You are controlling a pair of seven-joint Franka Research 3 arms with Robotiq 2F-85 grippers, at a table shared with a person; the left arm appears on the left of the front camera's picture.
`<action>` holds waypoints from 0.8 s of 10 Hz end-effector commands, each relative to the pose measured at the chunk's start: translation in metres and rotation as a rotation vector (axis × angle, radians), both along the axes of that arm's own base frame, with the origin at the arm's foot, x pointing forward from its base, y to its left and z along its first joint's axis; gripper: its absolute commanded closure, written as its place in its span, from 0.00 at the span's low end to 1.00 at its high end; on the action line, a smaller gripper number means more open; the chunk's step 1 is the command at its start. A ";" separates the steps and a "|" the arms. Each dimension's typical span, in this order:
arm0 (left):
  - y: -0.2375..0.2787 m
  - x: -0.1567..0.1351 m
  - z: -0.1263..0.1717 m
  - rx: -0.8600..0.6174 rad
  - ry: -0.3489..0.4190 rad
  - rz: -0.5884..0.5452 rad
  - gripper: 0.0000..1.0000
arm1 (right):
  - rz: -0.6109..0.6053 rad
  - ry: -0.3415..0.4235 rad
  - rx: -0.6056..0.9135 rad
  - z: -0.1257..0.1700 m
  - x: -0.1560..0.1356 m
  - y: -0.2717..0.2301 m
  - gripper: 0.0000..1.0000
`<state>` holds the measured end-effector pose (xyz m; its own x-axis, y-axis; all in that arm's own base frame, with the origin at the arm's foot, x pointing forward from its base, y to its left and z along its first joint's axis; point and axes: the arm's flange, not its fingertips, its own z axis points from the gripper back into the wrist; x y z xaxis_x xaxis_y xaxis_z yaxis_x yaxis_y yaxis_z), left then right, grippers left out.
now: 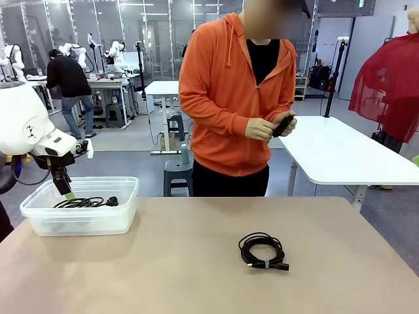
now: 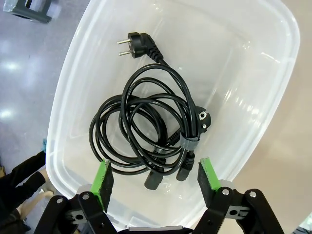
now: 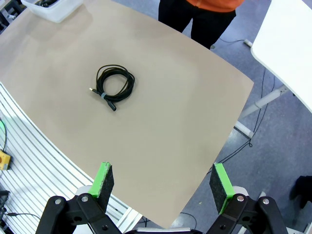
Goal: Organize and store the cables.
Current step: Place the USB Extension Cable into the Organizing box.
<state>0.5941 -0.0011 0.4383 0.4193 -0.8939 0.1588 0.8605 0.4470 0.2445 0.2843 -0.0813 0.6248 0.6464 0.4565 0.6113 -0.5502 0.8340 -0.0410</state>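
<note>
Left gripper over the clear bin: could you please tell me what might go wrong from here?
The open left gripper hangs close above the coiled power cables in the plastic bin; a pad could snag a loop on lifting away. The tied cable on the table lies flat, so a pinch might catch only one strand.

You are in an open lab hall: glass partitions (image 1: 157,39) and white desks (image 1: 340,149) stand on a grey floor (image 1: 127,140). A person (image 1: 69,82) works at a far desk (image 1: 106,82).
</note>
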 end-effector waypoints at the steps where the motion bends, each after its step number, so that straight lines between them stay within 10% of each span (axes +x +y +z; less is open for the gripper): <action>1: 0.002 0.001 -0.001 0.006 -0.005 0.000 0.12 | 0.002 -0.001 -0.002 -0.001 -0.001 -0.001 0.00; 6: 0.000 0.000 0.000 0.000 0.000 0.000 0.12 | 0.002 -0.001 -0.002 -0.001 -0.001 -0.001 0.00; 8: -0.011 -0.028 0.068 -0.029 -0.054 -0.029 0.12 | 0.002 -0.001 -0.002 -0.001 -0.001 -0.001 0.00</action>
